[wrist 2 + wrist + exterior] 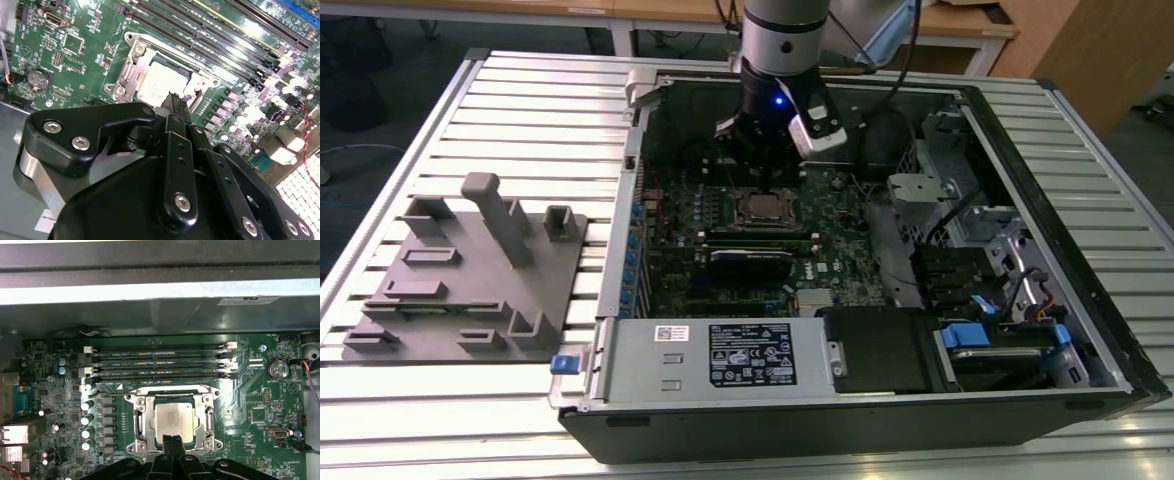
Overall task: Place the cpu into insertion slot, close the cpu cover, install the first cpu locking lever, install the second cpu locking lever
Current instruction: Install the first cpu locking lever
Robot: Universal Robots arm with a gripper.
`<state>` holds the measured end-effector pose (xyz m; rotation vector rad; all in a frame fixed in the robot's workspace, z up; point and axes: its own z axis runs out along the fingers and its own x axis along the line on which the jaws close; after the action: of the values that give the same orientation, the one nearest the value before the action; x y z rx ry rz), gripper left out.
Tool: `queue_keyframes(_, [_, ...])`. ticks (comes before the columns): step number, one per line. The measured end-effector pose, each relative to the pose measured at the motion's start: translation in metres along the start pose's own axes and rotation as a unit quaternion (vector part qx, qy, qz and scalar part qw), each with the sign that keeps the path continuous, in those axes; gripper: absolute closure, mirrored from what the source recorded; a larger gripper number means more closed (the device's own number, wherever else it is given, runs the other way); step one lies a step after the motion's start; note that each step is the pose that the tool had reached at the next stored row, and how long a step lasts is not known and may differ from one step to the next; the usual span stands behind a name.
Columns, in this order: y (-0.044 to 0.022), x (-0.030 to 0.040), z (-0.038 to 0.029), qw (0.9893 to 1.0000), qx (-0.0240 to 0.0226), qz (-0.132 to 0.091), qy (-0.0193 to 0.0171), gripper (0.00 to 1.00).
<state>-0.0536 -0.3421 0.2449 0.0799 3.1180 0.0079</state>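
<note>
Claw: clenched, tips pressed together with nothing seen between them, set at the edge of the cpu cover in the first wrist view.
Cpu: seated in the insertion slot, framed by the cover, which appears lowered flat.
Risk: the cover could be skewed, or the cpu top scratched, if the tips are slid sideways; socket pins could be bent by excess downward force.

No print was legible except "DELL" on the board. A black label and a small white label sat on the power supply box. A white sticker on the case wall was unreadable too.
</note>
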Motion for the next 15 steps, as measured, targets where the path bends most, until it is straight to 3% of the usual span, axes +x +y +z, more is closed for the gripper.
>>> queue_keyframes(15, [-0.0009, 0.0182, -0.0003, 1.0, -0.0001, 0.0, 0.0, 0.9])
